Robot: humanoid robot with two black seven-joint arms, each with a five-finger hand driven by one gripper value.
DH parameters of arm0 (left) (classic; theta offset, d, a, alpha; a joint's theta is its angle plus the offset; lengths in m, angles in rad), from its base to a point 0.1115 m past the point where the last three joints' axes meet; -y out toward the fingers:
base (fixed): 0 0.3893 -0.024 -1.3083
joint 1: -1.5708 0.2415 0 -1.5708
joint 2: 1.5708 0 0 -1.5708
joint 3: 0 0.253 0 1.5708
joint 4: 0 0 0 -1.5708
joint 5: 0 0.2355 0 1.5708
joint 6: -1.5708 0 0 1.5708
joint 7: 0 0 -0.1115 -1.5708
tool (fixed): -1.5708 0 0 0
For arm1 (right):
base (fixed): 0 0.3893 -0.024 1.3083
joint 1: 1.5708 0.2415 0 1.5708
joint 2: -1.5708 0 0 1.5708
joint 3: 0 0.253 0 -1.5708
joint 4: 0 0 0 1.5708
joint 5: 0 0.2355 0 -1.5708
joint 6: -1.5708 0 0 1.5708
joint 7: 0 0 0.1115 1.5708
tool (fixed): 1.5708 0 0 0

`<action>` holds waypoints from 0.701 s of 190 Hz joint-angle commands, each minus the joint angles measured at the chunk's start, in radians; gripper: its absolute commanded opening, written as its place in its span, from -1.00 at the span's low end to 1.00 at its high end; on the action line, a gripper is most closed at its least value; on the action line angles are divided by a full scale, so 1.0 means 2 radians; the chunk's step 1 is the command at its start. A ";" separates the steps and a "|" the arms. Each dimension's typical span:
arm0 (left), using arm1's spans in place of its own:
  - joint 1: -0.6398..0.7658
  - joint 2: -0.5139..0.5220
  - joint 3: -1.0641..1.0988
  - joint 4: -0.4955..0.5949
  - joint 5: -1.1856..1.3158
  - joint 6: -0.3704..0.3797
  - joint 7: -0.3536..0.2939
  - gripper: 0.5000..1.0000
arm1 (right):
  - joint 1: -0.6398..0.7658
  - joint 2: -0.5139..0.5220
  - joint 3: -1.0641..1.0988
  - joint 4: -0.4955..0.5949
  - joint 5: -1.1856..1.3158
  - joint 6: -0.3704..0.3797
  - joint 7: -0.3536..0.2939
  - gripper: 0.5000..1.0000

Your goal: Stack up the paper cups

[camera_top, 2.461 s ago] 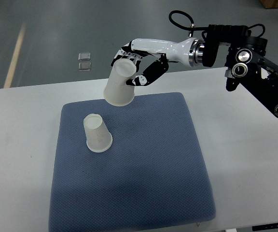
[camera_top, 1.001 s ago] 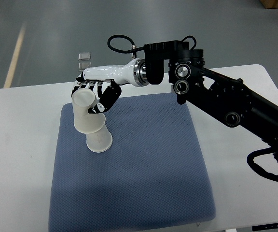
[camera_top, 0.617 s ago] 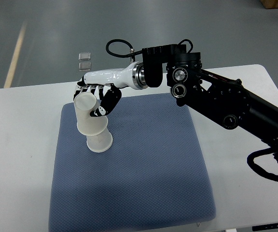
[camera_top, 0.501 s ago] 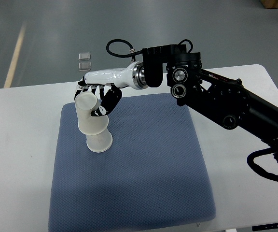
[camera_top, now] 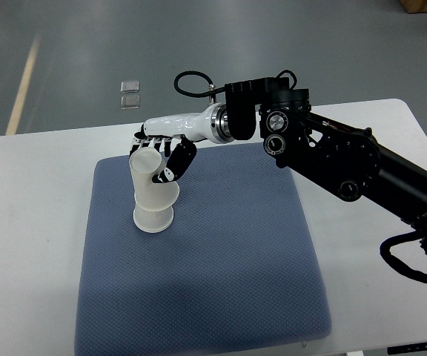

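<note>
1. The right hand point(camera_top: 161, 152) reaches in from the right on a long black arm point(camera_top: 347, 159), white forearm stretched leftward over the far edge of the blue mat point(camera_top: 213, 274).
2. Its fingers point(camera_top: 175, 162) are curled around the upper paper cup point(camera_top: 153, 180), pinching it near its closed top end; the dark fingers wrap the right side, the white knuckles sit behind it on the far side.
3. That upper paper cup is upside down, wide mouth facing downward, and it is held over the lower paper cup point(camera_top: 154, 220), which also stands mouth-down on the mat.
4. Only the bottom part of the lower paper cup shows, a white band flaring out beneath the upper one.
5. The pair leans a little, the top tilted toward the left and far side.
6. The two cups are in the left, far part of the mat, well in from its left edge.
7. The mat lies on a white table point(camera_top: 35, 222), which shows bare on both sides of it.
8. Out beyond the table on the grey floor, far left, two small pale squares point(camera_top: 130, 93) sit one just behind the other.
9. Only one arm shows in this view.
</note>
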 commanded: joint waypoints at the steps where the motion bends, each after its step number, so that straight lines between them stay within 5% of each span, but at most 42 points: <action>1: 0.000 0.000 0.000 0.000 0.000 0.000 0.000 1.00 | -0.001 0.000 -0.002 -0.003 0.000 0.000 0.000 -0.07; 60: 0.000 0.000 0.000 0.000 0.000 0.000 0.000 1.00 | -0.006 0.000 0.002 -0.006 0.002 0.000 0.000 0.19; 101: 0.000 0.000 0.000 0.000 0.000 0.000 0.000 1.00 | -0.009 0.000 0.002 -0.006 0.008 0.000 0.000 0.60; 133: 0.000 0.000 0.000 0.000 0.000 0.000 0.000 1.00 | -0.008 0.000 0.008 -0.006 0.009 0.000 0.000 0.64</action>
